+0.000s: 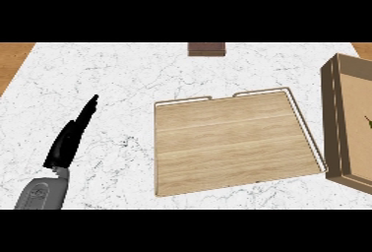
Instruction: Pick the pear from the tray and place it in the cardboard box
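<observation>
Left hand [69, 140] is resting at lower left over the marble counter [109, 74], fingers straight and holding nothing. Wooden tray [232, 142] is lying bare. Only the pear [368, 119] stem is showing inside the cardboard box [334, 123] at right.

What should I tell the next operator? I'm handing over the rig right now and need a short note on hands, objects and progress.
Left hand: open, fingers straight, over the counter left of the tray, holding nothing.
Right hand: not in view.
Tray: wooden, mid-counter, nothing on it.
Cardboard box: at the right edge, partly cut off. A small dark stem-like mark shows inside at the edge; it may be the pear, but too little is visible to confirm.
Done: the pear is off the tray.
Left: confirm the pear sits in the box.
A dark block lies at the counter's far edge.
</observation>
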{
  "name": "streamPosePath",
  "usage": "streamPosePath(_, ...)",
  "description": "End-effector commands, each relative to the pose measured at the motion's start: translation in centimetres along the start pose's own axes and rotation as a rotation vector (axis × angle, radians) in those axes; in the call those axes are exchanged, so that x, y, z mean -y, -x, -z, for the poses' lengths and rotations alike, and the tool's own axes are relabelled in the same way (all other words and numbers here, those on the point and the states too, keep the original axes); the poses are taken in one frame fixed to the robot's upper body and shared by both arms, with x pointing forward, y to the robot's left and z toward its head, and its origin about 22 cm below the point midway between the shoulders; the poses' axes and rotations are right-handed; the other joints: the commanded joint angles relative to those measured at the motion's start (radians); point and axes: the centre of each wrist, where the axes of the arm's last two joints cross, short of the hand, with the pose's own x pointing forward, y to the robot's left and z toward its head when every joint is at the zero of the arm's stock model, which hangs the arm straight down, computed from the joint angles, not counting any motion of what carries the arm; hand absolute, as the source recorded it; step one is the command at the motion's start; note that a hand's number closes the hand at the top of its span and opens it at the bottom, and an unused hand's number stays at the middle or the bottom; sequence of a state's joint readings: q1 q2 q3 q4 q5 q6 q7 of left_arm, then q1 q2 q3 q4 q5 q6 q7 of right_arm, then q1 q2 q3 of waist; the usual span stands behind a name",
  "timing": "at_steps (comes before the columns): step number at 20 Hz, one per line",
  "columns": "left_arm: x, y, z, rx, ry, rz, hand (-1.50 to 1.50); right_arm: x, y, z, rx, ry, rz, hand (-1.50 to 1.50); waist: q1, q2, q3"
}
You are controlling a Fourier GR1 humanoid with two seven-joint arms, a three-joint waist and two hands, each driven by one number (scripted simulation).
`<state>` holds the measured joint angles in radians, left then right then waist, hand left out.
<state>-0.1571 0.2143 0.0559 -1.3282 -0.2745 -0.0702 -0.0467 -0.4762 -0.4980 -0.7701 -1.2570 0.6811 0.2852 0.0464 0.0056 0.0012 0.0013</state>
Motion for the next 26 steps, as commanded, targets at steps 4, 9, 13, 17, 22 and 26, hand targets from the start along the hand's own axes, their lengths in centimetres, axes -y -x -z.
streamPosePath(4, -1.1, 0.8, -0.8, -0.016, 0.001, 0.007, 0.00, 3.0, 3.5, 0.8, -0.046, 0.137, 0.286, -1.50, -0.002, 0.000, 0.000)
streamPosePath(9, -0.4, -0.2, 0.2, -0.017, -0.005, 0.000, 0.00, 4.3, 7.8, -0.5, -0.026, 0.273, 0.415, -1.50, -0.009, 0.001, 0.000)
streamPosePath(13, 1.3, 0.4, 0.4, 0.007, 0.004, 0.004, 0.00, 5.9, 10.7, -0.4, 0.001, 0.347, 0.448, -1.50, -0.001, 0.005, 0.001)
streamPosePath(17, 0.3, 0.7, -0.5, -0.012, 0.011, -0.022, 0.00, 9.2, 13.7, -2.7, 0.008, 0.417, 0.448, -1.50, -0.003, 0.002, 0.000)
streamPosePath(22, 1.1, 0.2, -0.5, 0.004, 0.005, -0.020, 0.00, 10.3, 16.5, -4.1, 0.000, 0.461, 0.450, -1.50, 0.001, 0.002, 0.001)
streamPosePath(26, 1.4, -1.1, 0.7, 0.001, 0.007, -0.014, 0.00, 11.1, 19.1, -6.5, 0.018, 0.481, 0.483, -1.50, 0.000, 0.006, 0.004)
